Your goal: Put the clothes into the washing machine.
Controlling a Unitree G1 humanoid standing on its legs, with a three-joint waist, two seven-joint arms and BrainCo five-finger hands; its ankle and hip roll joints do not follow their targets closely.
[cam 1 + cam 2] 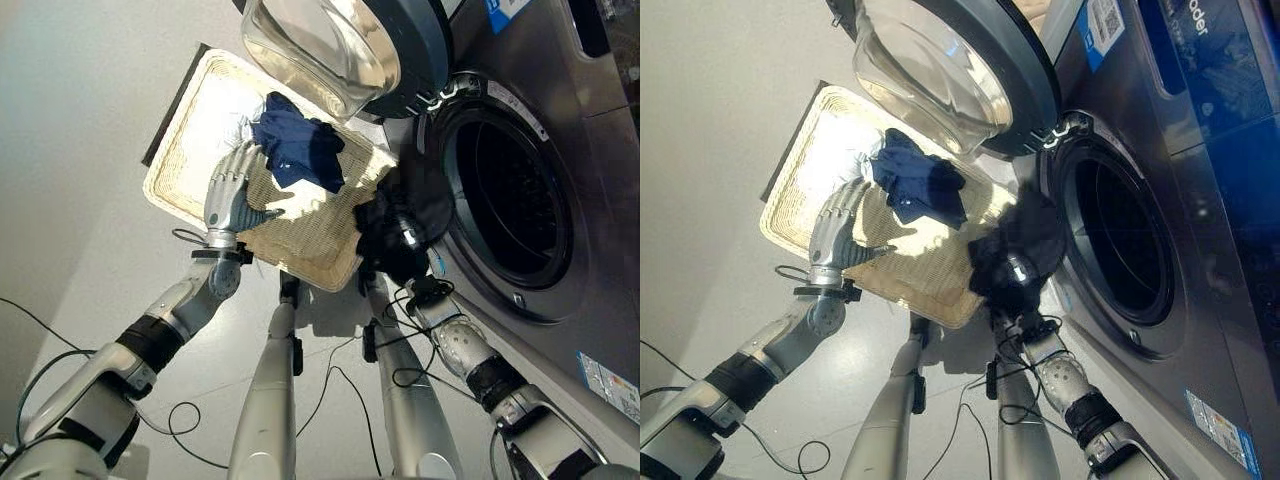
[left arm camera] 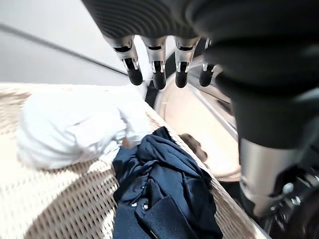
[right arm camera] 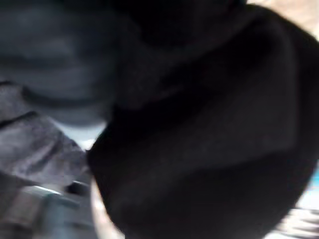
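A flat wicker basket (image 1: pixel 172 160) lies on the floor beside the washing machine. In it are a navy garment (image 1: pixel 300 150) and a white garment (image 2: pixel 75 127). My left hand (image 1: pixel 232 190) hovers open over the basket's near half, its straight fingers (image 2: pixel 157 74) pointing at the navy garment without touching it. My right hand (image 1: pixel 1018 270) is wrapped in a bunched black garment (image 1: pixel 395 225), held up between the basket's corner and the rim of the drum opening (image 1: pixel 515 200). That cloth hides most of the hand.
The washer's round glass door (image 1: pixel 340 45) stands swung open above the basket's far end. The grey machine front (image 1: pixel 590 150) runs along the right. Pale floor (image 1: pixel 80 120) lies to the left of the basket.
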